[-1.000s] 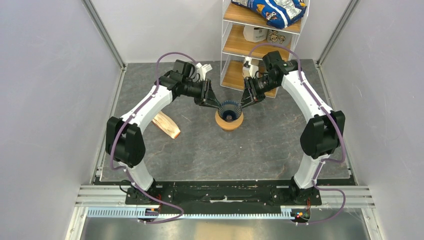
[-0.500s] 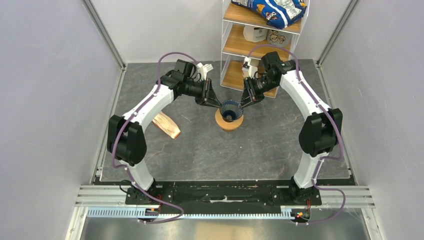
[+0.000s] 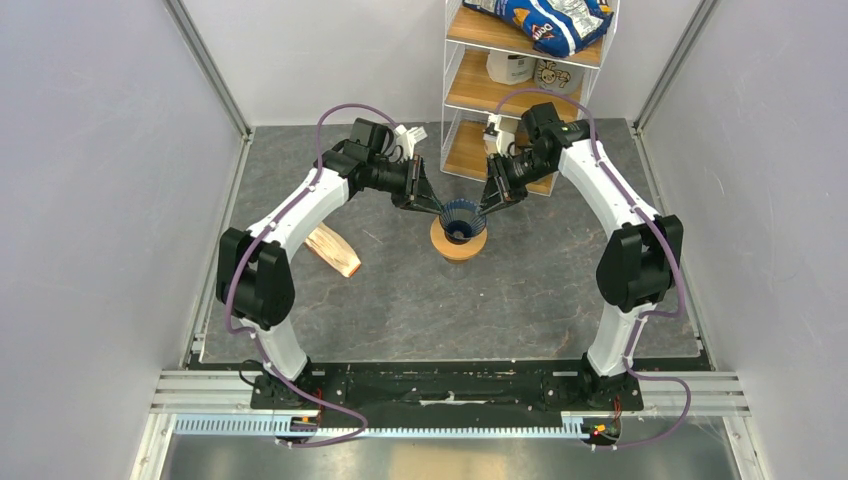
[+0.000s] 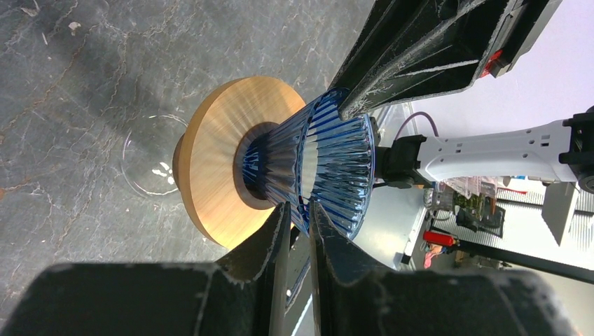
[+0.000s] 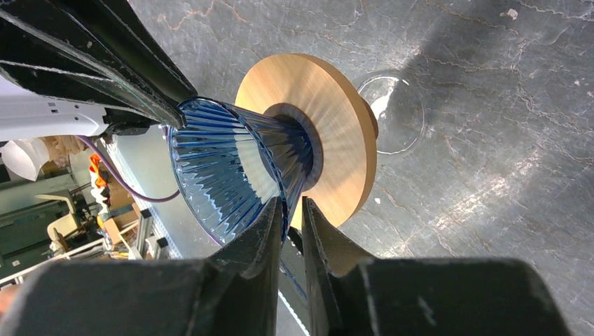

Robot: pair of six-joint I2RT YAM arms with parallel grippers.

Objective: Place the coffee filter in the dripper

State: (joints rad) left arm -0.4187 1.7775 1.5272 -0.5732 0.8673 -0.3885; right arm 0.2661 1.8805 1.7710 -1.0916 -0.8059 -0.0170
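The left jaws and right jaws, nearly pressed together, pinch opposite walls of the dripper (image 3: 461, 218).

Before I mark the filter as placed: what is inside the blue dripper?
Only bare ribbed blue walls show inside the dripper; no white paper. The left gripper and right gripper each pinch its rim. Its narrow throat is too dark to see into.

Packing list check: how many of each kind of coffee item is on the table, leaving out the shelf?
Blue dripper: 1
Wooden ring: 1
Glass cup: 1
Paper stack: 1
Total: 4, not counting an unclear white thing at the back.
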